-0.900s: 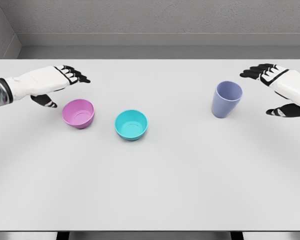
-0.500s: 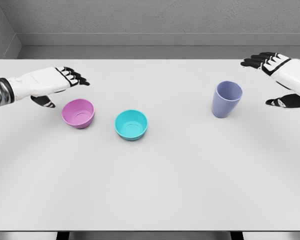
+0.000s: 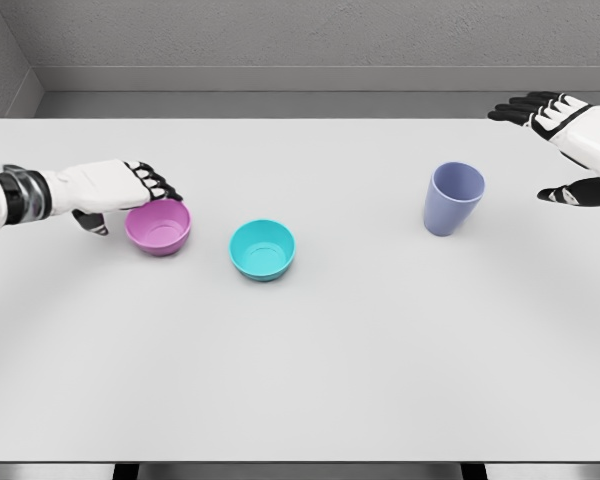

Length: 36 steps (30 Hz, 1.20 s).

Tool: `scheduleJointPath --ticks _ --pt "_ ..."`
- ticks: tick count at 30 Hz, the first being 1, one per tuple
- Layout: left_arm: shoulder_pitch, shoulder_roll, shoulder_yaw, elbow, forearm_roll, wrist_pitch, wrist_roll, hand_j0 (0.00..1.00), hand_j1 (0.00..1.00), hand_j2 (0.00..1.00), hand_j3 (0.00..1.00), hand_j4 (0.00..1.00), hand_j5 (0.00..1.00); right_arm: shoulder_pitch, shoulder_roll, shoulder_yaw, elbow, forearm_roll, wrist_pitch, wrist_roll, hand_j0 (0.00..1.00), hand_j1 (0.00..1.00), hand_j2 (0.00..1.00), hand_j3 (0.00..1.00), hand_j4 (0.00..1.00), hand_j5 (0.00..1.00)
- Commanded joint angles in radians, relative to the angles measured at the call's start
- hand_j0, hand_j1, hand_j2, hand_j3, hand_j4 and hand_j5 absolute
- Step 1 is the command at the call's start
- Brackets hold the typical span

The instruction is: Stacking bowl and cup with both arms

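At the left of the frame the left robot hand [image 3: 115, 190] lies low and level over the white desk [image 3: 310, 350], fingers spread at the rim of the pink bowl [image 3: 158, 226], holding nothing, the teal bowl [image 3: 262, 249] beside it, while the right robot hand [image 3: 570, 145] hovers open at upper right, apart from the lavender cup [image 3: 453, 198].

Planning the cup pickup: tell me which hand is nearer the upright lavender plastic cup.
Right. The right hand hovers open beside the upright lavender plastic cup, off to its right, not touching. The left hand is far across the table, at the pink plastic bowl.
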Motion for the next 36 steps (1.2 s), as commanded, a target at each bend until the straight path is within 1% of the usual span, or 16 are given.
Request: scheduleJointPath --ticks 1,6,17,22,23,24,36 --pt "0.000 -0.008 0.001 0.000 -0.003 0.002 -0.001 1.00 1.00 1.00 1.00 1.00 1.00 0.000 0.000 -0.002 0.000 -0.005 0.000 -0.001 1.00 1.00 1.00 1.00 1.00 1.00" --pt "-0.002 -0.004 0.012 -0.003 0.008 0.002 0.007 1.00 1.00 1.00 1.00 1.00 1.00 0.000 0.005 -0.002 0.001 -0.005 0.000 -0.001 1.00 1.00 1.00 1.00 1.00 1.00" --pt "0.012 -0.005 -0.001 -0.061 0.008 0.002 0.007 1.00 1.00 1.00 1.00 1.00 1.00 0.005 0.011 -0.001 0.000 -0.005 0.000 -0.001 1.00 1.00 1.00 1.00 1.00 1.00" --pt "0.012 -0.007 -0.002 -0.063 0.002 0.002 0.003 1.00 1.00 1.00 1.00 1.00 1.00 0.005 0.011 -0.002 0.001 -0.005 0.000 -0.001 1.00 1.00 1.00 1.00 1.00 1.00" --pt "0.009 -0.007 -0.030 -0.063 -0.001 0.002 0.002 1.00 1.00 1.00 1.00 1.00 1.00 0.006 0.011 -0.002 0.001 -0.005 0.000 -0.001 1.00 1.00 1.00 1.00 1.00 1.00" --pt "0.009 -0.007 -0.033 -0.063 -0.001 0.002 0.002 1.00 1.00 1.00 1.00 1.00 1.00 0.006 0.011 -0.002 0.001 -0.005 0.000 -0.001 1.00 1.00 1.00 1.00 1.00 1.00" --pt "0.009 -0.004 -0.037 -0.063 0.000 0.002 0.002 1.00 1.00 1.00 1.00 1.00 1.00 0.008 0.011 -0.002 0.001 -0.005 0.000 -0.001 1.00 1.00 1.00 1.00 1.00 1.00"
